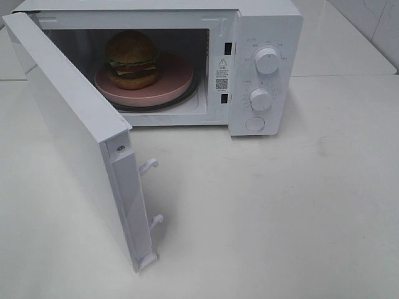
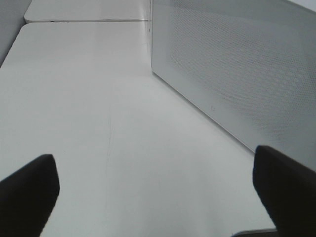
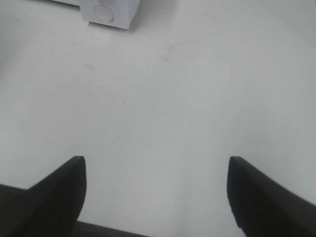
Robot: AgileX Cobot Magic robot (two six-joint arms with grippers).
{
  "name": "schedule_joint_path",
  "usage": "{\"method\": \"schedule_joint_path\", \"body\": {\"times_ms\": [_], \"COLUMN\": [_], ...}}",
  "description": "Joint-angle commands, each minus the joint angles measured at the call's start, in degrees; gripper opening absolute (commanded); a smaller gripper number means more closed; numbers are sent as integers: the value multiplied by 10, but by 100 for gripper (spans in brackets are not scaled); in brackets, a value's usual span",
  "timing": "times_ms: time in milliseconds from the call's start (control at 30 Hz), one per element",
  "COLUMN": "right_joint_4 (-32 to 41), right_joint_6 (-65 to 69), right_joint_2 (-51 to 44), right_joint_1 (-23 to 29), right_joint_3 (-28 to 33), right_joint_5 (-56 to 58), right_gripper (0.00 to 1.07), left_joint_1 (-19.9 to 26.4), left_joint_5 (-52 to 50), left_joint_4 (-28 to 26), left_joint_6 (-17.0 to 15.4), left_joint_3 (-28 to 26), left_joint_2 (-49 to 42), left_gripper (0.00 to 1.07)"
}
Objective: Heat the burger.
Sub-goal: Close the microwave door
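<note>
The burger [image 1: 131,60] stands on a round pink plate [image 1: 174,81] inside the white microwave [image 1: 268,37], on its dark turntable. The microwave door [image 1: 75,134] is swung wide open toward the front left. Neither arm shows in the exterior high view. My left gripper [image 2: 155,173] is open over bare table, with the door's perforated outer face [image 2: 237,69] beside it. My right gripper [image 3: 157,170] is open and empty above the table, the microwave's front corner with its round button [image 3: 102,12] ahead of it.
Two white knobs [image 1: 267,60] and a round button [image 1: 255,124] sit on the microwave's control panel. Two latch hooks [image 1: 149,166] stick out of the door's edge. White tabletop [image 1: 280,212] stretches in front of the microwave.
</note>
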Motion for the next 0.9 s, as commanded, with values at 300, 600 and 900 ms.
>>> {"method": "schedule_joint_path", "body": {"times_ms": [300,600,900], "right_joint_4": [31,32,32], "right_joint_6": [-5,-7,-7], "right_joint_2": [-140,-228,-239], "right_joint_1": [-67,-84,-100], "right_joint_3": [93,104,104], "right_joint_5": [-44,-30,-30], "right_gripper": [76,76,76], "left_joint_1": [-2,-2,-2], "left_joint_5": [-6,-6,-6], "left_joint_4": [-5,-5,-5], "left_joint_6": [-1,-1,-1], "left_joint_3": [0,0,0], "left_joint_2": [-9,-9,-8], "left_gripper": [100,100,100]}}
